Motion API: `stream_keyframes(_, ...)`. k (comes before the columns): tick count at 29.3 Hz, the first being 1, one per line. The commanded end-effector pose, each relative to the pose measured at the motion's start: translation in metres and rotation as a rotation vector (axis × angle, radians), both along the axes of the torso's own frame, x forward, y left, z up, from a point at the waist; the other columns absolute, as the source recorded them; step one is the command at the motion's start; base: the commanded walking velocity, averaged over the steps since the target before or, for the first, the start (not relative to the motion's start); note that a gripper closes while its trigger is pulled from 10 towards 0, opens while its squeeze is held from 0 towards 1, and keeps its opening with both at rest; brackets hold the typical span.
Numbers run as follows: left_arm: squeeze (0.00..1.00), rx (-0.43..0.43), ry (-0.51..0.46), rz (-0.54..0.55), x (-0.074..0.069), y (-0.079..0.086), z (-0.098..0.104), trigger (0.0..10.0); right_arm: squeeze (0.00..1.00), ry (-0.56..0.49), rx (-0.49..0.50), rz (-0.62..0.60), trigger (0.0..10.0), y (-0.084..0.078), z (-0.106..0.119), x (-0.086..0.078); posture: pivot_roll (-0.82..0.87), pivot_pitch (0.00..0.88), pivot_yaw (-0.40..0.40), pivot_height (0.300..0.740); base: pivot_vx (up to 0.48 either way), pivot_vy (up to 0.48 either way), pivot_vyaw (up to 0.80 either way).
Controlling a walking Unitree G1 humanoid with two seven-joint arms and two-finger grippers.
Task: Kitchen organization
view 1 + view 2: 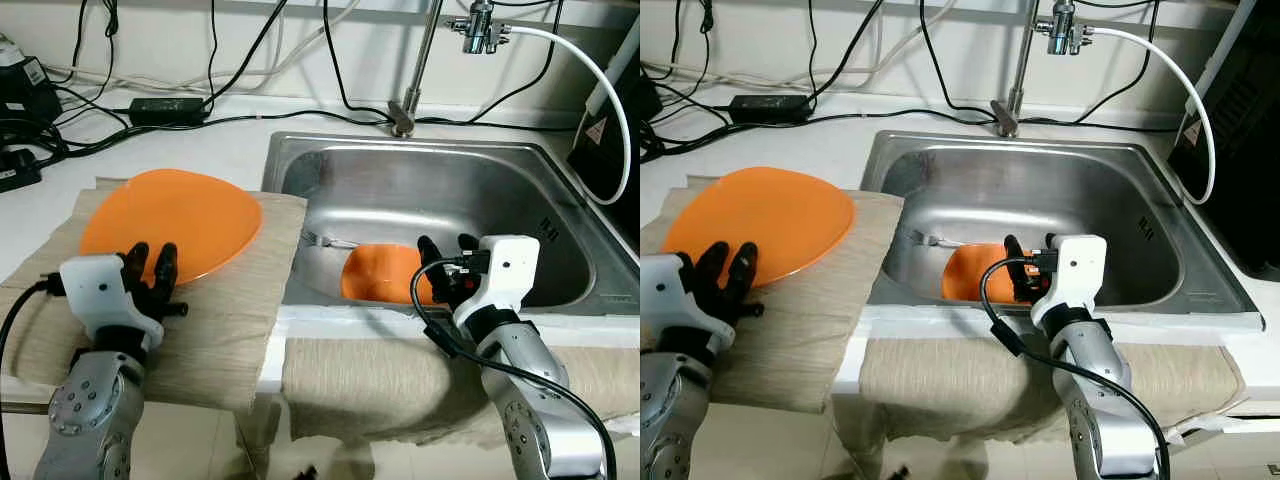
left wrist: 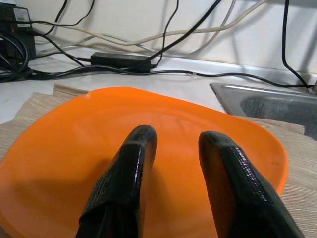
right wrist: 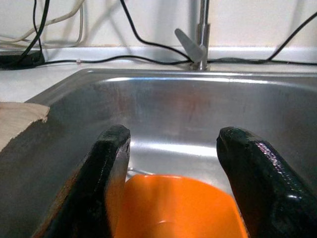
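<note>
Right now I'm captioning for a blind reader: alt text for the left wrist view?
The left gripper, fingers open, hovers over a large orange plate lying on a beige cloth; black cables trail along the white counter behind.

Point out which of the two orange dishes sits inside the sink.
The smaller orange dish, down in the steel sink before the open right pincer. The larger orange plate lies on the cloth beside the sink, under the left pincer.
</note>
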State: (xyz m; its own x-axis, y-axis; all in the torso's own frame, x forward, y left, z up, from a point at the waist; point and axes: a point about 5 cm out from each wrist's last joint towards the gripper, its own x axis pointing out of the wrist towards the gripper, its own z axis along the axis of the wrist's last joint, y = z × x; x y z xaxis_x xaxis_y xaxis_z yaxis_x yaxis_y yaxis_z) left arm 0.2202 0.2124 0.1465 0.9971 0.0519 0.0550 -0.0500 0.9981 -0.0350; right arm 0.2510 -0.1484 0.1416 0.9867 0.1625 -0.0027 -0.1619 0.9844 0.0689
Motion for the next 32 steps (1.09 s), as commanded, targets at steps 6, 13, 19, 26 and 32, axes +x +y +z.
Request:
stream_keyframes(6,0.0,0.008,0.015,0.02,0.003,0.006,-0.003,10.0,0.0,0.007,-0.024,-0.004,10.0,-0.001,-0.002,0.001,0.1,0.0,-0.012,0.74,0.0,0.0,0.0)
stream_keyframes(13,0.0,0.05,0.007,0.083,0.021,0.036,0.005,10.0,0.0,-0.002,-0.023,0.004,10.0,0.002,0.0,0.003,0.1,0.0,-0.008,0.74,0.0,0.0,0.0)
stream_keyframes(19,0.0,0.078,0.005,0.078,0.029,0.046,0.01,10.0,0.0,-0.007,-0.021,0.006,10.0,0.004,0.0,0.004,0.1,0.0,-0.001,0.74,0.0,0.0,0.0)
stream_keyframes(26,0.0,0.099,0.008,0.069,0.046,0.057,0.018,10.0,0.0,-0.014,-0.01,0.01,10.0,0.007,0.001,0.007,0.09,0.0,0.013,0.74,0.0,0.0,0.0)
stream_keyframes(32,0.0,0.081,0.03,0.06,0.046,0.053,0.012,10.0,0.0,-0.012,-0.011,0.008,10.0,0.008,0.001,0.005,0.09,0.0,0.015,0.74,0.0,0.0,0.0)
